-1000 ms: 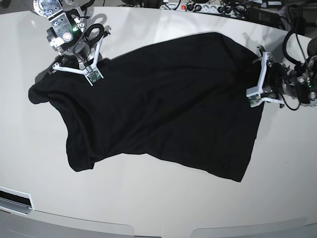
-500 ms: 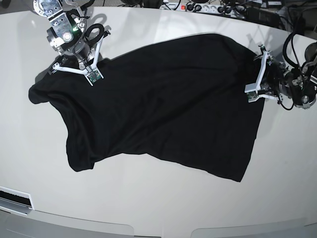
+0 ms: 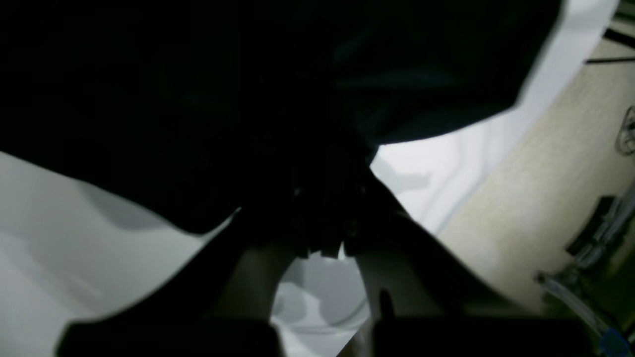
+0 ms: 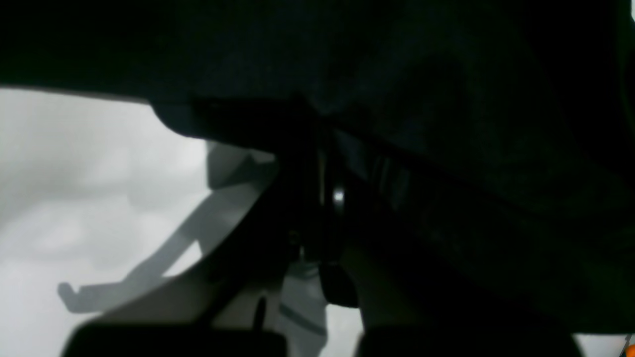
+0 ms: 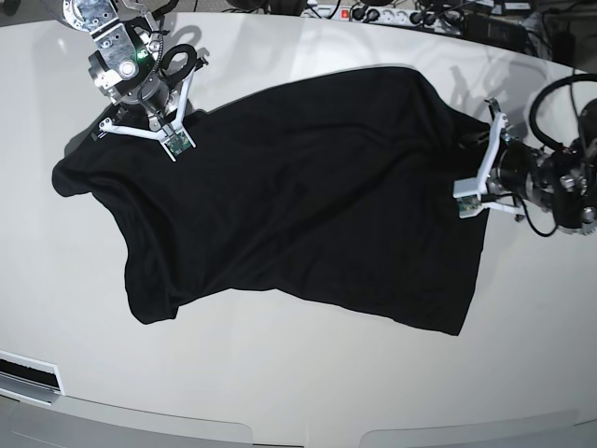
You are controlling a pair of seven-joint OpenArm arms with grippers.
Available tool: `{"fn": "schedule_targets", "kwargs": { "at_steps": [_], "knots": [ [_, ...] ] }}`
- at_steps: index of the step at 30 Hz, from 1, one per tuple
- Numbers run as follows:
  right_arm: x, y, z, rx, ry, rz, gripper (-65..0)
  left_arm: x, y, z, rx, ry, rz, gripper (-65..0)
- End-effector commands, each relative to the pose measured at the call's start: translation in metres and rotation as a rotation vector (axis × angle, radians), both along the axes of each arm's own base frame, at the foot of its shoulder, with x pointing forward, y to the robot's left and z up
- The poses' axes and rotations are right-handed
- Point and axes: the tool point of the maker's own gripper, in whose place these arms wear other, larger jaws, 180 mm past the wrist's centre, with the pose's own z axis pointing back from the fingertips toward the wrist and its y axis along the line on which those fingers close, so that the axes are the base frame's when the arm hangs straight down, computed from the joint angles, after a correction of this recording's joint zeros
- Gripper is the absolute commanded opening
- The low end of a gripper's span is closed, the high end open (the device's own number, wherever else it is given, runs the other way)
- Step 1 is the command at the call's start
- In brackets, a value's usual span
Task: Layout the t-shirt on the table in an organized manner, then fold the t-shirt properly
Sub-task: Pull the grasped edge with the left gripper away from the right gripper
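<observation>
The black t-shirt [image 5: 308, 196] lies spread and wrinkled across the white table [image 5: 308, 392], one sleeve toward the left. My right gripper [image 5: 154, 123] is at the shirt's upper left edge. In the right wrist view it [image 4: 317, 213] is shut on a fold of the t-shirt [image 4: 446, 74]. My left gripper [image 5: 478, 170] is at the shirt's right edge. The left wrist view shows its fingers [image 3: 325, 243] shut on bunched black cloth [image 3: 248, 99] well above the table [image 3: 74, 238].
A power strip and cables [image 5: 392, 14] run along the table's far edge. A white slotted fixture [image 5: 28, 373] sits at the near left corner. Beyond the table edge, the left wrist view shows beige floor [image 3: 536, 163].
My left gripper has moved left onto the shirt's right edge and closed on the cloth, drawing that edge inward. The right arm has stayed still.
</observation>
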Motion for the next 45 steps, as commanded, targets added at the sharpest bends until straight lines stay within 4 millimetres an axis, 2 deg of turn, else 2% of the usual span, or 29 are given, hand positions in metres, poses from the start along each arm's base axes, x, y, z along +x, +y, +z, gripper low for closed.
{"fn": "schedule_targets", "kwargs": {
  "at_steps": [1,7,8,10,11,12,13,15,16,22,23,26,27,28,37,39,40,42,45],
  "knots": [
    [-0.017,-0.01,-0.004,-0.038,0.071,-0.005,-65.0,0.007,0.007,0.011,0.015,-0.031,-0.012,-65.0],
    [-0.014,-0.009,-0.002,-0.035,0.061,-0.007,-65.0,0.006,0.02,0.014,0.047,-0.033,-0.01,-65.0],
    [-0.014,-0.009,-0.002,-0.035,0.061,-0.007,-65.0,0.006,0.02,0.014,0.048,-0.032,-0.008,-60.2],
    [-0.014,-0.009,-0.002,-0.035,0.061,-0.007,-65.0,0.006,0.02,0.014,0.047,-0.03,-0.007,-45.6],
    [-0.014,-0.009,-0.002,-0.035,0.061,-0.007,-65.0,0.006,0.019,0.014,0.04,-0.032,-0.006,-40.6],
    [-0.014,-0.009,-0.002,-0.035,0.062,-0.008,-65.0,0.007,0.016,0.014,0.023,-0.039,-0.004,-40.5],
    [-0.014,-0.009,-0.002,-0.035,0.062,-0.008,-65.0,0.007,0.014,0.014,0.014,-0.041,-0.003,-43.9],
    [-0.014,-0.009,-0.002,-0.036,0.061,-0.008,-65.0,0.008,0.014,0.013,0.013,-0.047,-0.006,-61.6],
    [-0.014,-0.009,-0.002,-0.037,0.063,-0.009,-65.0,0.008,0.015,0.013,0.021,-0.051,-0.009,-65.0],
    [-0.014,-0.01,-0.001,-0.038,0.059,-0.017,-65.0,0.004,0.014,0.01,0.014,-0.037,-0.006,-65.0],
    [-0.014,-0.01,-0.001,-0.038,0.06,-0.018,-65.0,0.001,0.014,0.008,0.013,-0.029,-0.004,-63.5],
    [-0.014,-0.01,-0.001,-0.038,0.06,-0.018,-65.0,-0.008,0.01,0.0,-0.024,-0.01,0.015,-40.3],
    [-0.014,-0.01,-0.001,-0.038,0.059,-0.018,-65.0,-0.009,0.01,-0.005,-0.026,-0.017,0.018,-35.7],
    [-0.014,-0.01,-0.001,-0.038,0.059,-0.018,-65.0,-0.009,0.012,-0.01,-0.017,-0.022,0.017,-34.9],
    [-0.015,-0.01,-0.002,-0.039,0.061,-0.018,-65.0,-0.01,0.006,-0.042,-0.007,0.005,0.061,-36.6],
    [-0.016,-0.011,-0.002,-0.044,0.067,-0.019,-65.0,-0.011,0.006,-0.05,0.007,0.013,0.067,-41.7],
    [-0.016,-0.011,-0.002,-0.047,0.072,-0.021,-65.0,-0.012,0.006,-0.052,0.013,0.018,0.067,-47.4],
    [-0.016,-0.012,-0.002,-0.048,0.071,-0.021,-65.0,-0.014,0.008,-0.052,0.029,0.028,0.063,-63.5],
    [-0.016,-0.012,-0.002,-0.048,0.071,-0.021,-65.0,-0.01,0.008,-0.044,0.064,0.019,0.032,-65.0]
  ]
}}
